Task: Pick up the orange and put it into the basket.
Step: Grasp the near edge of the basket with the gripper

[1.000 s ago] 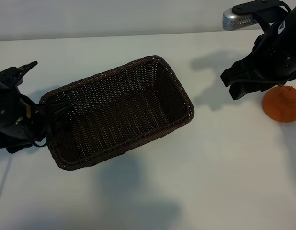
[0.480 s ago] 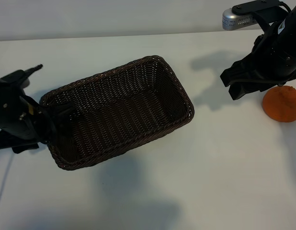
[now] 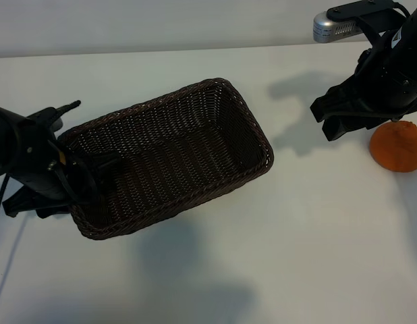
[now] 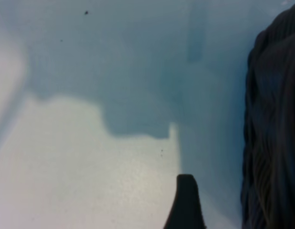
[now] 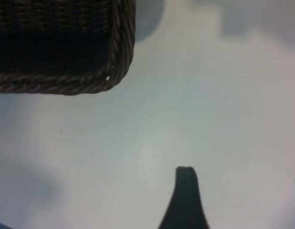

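Left pincer gapes astride the basket end wall; right pincer, agape and empty, hangs beside the orange: a nudge could roll it off the counter.

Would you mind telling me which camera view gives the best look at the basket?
The exterior view: it shows the whole basket, rim and woven inside. The right wrist view catches only one braided corner, and the left wrist view only a dark strip of its side.

Bare table lies between basket and orange.
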Robot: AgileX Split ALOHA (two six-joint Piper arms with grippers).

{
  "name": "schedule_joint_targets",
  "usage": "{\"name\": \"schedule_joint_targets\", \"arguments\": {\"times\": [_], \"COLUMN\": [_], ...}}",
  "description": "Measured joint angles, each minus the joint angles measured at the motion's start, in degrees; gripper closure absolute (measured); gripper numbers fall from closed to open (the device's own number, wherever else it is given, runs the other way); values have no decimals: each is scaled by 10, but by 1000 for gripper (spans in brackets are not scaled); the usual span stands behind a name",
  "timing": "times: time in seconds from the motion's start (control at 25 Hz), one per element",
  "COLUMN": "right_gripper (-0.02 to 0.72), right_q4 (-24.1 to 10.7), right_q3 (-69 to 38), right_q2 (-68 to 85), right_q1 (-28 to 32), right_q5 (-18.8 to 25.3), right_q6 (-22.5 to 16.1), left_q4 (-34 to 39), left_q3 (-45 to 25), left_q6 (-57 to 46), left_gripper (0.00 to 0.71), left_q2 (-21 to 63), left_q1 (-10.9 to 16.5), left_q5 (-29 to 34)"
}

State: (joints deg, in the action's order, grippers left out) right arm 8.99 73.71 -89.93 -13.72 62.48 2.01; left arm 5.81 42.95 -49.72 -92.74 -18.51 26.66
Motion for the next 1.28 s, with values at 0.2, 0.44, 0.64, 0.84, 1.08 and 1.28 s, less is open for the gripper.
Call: {"name": "schedule_joint_targets", "arguments": {"times": [0.2, 0.44, 0.64, 0.84, 1.08, 1.28], "right_gripper": [156, 156, 156, 156, 156, 156], "right_q4": [0, 0, 0, -1, -1, -1], "right_q3": [0, 0, 0, 0, 0, 0], "right_q2": [0, 0, 0, 0, 0, 0], "right_q1": [0, 0, 0, 0, 0, 0], "right_q5": [0, 0, 1, 1, 1, 1], "right_q6": [0, 1, 2, 2, 2, 2], "left_q4": [-1, -2, -3, -5, -5, -5], "left_q3": [0, 0, 0, 0, 0, 0], "left_q6": [0, 1, 1, 1, 1, 1], "left_gripper": [129, 129, 129, 161, 227, 451], "left_q2": [-16, -18, -18, -18, -18, -18], "left_q1": [0, 0, 0, 0, 0, 1], "left_q5": [-5, -23, -27, -31, -31, -35]}}
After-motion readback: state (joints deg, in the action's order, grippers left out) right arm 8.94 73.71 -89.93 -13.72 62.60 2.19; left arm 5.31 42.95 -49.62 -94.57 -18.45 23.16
